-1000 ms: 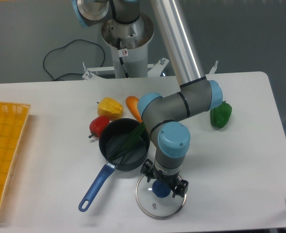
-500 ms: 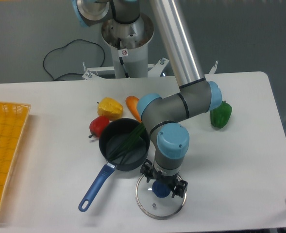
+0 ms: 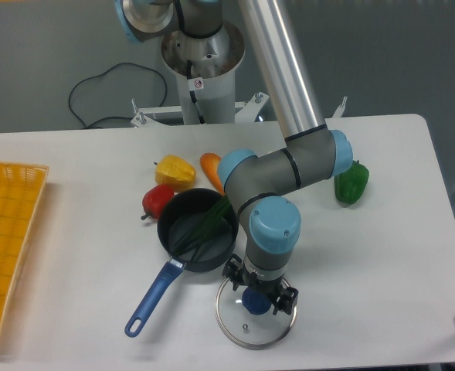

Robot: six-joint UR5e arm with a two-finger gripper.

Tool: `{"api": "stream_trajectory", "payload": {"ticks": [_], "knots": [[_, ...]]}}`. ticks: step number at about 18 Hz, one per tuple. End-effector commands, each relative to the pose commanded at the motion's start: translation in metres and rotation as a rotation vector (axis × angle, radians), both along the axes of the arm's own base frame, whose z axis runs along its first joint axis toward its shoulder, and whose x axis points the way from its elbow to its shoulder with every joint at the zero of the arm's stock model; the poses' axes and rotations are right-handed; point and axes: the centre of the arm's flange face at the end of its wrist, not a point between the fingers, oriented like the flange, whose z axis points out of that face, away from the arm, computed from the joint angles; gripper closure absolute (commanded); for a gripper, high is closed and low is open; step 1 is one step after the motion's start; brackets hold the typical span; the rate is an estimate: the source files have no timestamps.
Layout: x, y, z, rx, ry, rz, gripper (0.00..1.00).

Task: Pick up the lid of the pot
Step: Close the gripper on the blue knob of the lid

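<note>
- Toward six o'clock on the table [image 3: 80, 232], I see the glass pot lid [image 3: 264, 332] lying with its blue knob [image 3: 256, 301] up.
- Above that knob, my gripper [image 3: 261, 285] has its fingers apart, one toward ten o'clock of it and one toward two; I can't tell from this view whether either touches.
- As for progress, I judge the reach nearly done. Left to do: perhaps a little more lowering, then the squeeze and the lift. I see no sign of the lid being off the table.
- Just beyond the lid at eleven o'clock sits the black pan [image 3: 171, 232], a long green stalk [image 3: 208, 225] inside, its blue handle [image 3: 151, 303] out at nine.
- Farther off, I have the red vegetable [image 3: 157, 201] and yellow pepper [image 3: 174, 174] around eleven, the green pepper [image 3: 352, 184] at one.
</note>
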Motion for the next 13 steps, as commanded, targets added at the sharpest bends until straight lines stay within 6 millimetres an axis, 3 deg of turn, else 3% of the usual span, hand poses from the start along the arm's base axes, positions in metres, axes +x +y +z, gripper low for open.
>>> {"api": "stream_trajectory", "payload": {"ticks": [13], "knots": [[0.0039, 0.0029, -0.0001, -0.006, 0.005, -0.008, 0.00]]}}
